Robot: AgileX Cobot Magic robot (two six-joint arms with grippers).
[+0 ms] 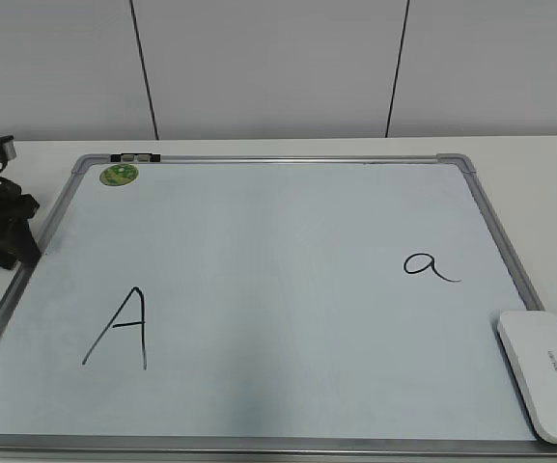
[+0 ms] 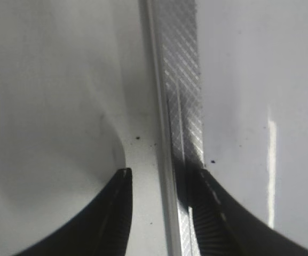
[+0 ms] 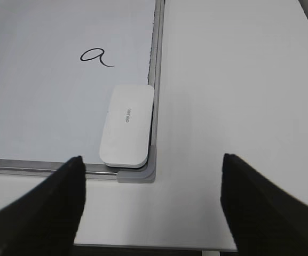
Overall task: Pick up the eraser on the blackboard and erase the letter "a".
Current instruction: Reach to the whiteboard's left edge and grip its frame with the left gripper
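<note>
The right gripper [image 3: 152, 208] is hovering with jaws spread wide, the eraser [image 3: 127, 126] lying just ahead between them at the blackboard [image 3: 47, 106] corner.

Flat white eraser [image 1: 544, 374] with rounded corners and tiny grey print, lying on the blackboard's [image 1: 259, 280] near right corner against the silver frame, black cursive letter "a" [image 1: 430, 265] intact just beyond it

White table [image 1: 259, 147]; grey panelled wall [image 1: 268, 68]
</note>
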